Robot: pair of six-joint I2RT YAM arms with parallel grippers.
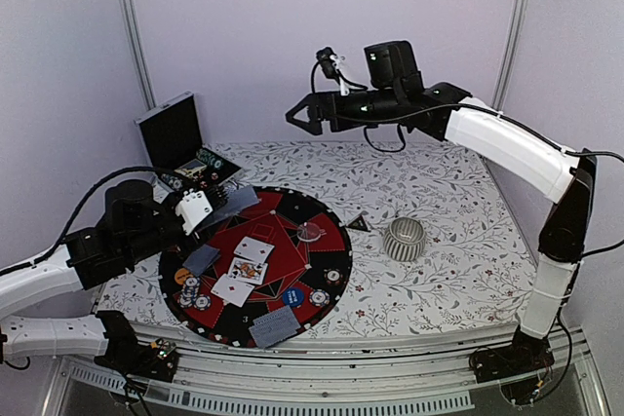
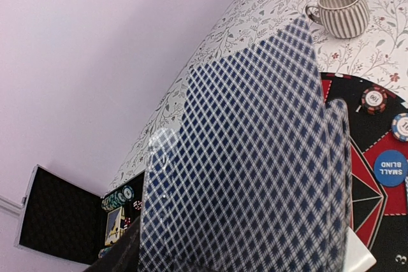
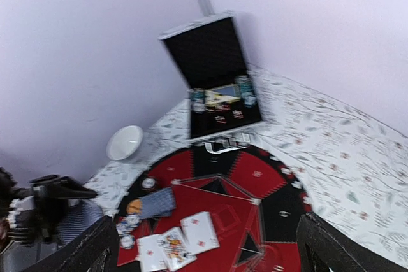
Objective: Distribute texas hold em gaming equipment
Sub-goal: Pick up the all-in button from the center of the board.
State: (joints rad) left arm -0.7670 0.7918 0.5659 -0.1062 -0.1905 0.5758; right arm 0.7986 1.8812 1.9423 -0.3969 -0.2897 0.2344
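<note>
Grey-blue crosshatch backs fill most of the left wrist view. A thin sheaf of grey-blue-backed playing cards [image 2: 255,157] is pinched in the left gripper [image 1: 216,208]. At least two overlapping edges show, but how many cards there are cannot be told.

In the top view the sheaf juts from that gripper toward the right of the frame, long axis in line with the fingers. It hangs just over the upper left rim of the round black-and-red poker mat [image 1: 322,216].

Already on the mat are white face-up cards [image 1: 252,250] near the middle, a face-down card [image 1: 275,326] at the lower edge and striped-edge poker chips [image 1: 191,289] at the left. A blue round button disc [image 1: 292,296] lies low on the mat and a clear one [image 1: 310,232] toward the upper right.

The right gripper [image 1: 307,112] hangs high in the upper middle of the frame, well apart from everything. Its jaws are spread wide with nothing between them. The left arm is far the nearer, so the next card probably goes down from it onto an unfilled part of the mat, down and right of the fingers.

A ribbed silver cup [image 1: 404,238] sits to the right of the mat and an open black hinged case [image 1: 180,138] at the upper left. Everything rests on a white cloth with a grey leaf print [image 1: 439,182], enclosed by plain lilac walls [image 1: 234,26].
</note>
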